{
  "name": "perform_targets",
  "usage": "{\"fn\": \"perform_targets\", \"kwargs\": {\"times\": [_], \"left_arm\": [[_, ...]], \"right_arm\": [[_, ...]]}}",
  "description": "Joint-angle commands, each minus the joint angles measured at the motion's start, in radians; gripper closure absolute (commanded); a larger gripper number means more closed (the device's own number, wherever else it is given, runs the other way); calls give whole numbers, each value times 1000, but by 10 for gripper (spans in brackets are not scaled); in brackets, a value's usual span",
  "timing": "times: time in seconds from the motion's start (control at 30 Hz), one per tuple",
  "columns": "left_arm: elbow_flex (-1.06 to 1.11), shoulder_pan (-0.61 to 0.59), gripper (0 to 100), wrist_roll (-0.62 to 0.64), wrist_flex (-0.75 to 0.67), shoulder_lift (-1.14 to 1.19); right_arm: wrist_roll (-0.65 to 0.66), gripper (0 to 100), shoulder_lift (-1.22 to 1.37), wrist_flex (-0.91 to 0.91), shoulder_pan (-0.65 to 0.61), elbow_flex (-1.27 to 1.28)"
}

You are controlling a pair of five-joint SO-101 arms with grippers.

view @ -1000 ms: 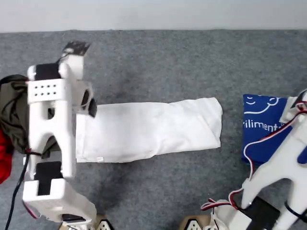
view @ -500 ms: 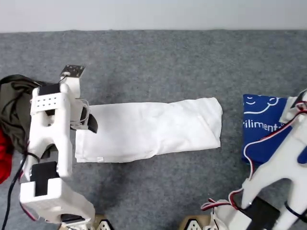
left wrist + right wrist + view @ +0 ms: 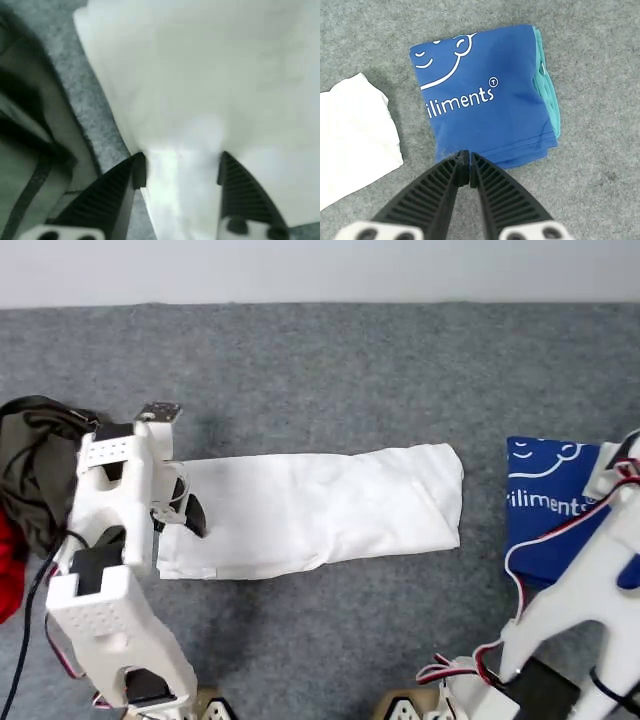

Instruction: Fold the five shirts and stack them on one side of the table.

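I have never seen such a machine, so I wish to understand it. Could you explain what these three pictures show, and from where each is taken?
These are two white robot arms at a table with a rough grey cover. The high view looks down from a fixed camera; the other two come from a camera on each arm's wrist, so the black fingers there are that arm's own gripper. In the middle lies a long white shirt, folded into a strip. The left gripper is open, its fingers either side of that shirt's end. The right gripper is shut and seems empty, at the edge of a folded blue shirt with white print, which lies on a teal shirt. A crumpled olive garment and a red garment lie beside the left arm.
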Motion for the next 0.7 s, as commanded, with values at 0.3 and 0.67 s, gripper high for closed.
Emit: {"fn": "perform_targets", "kwargs": {"times": [0.3,0.67], "left_arm": [[-50,12,987,-18,-26,40],[-286,11,987,-11,227,-57]], "right_arm": [[-6,989,-94,38,10,-44],[-5,989,-99,38,10,-44]]}}
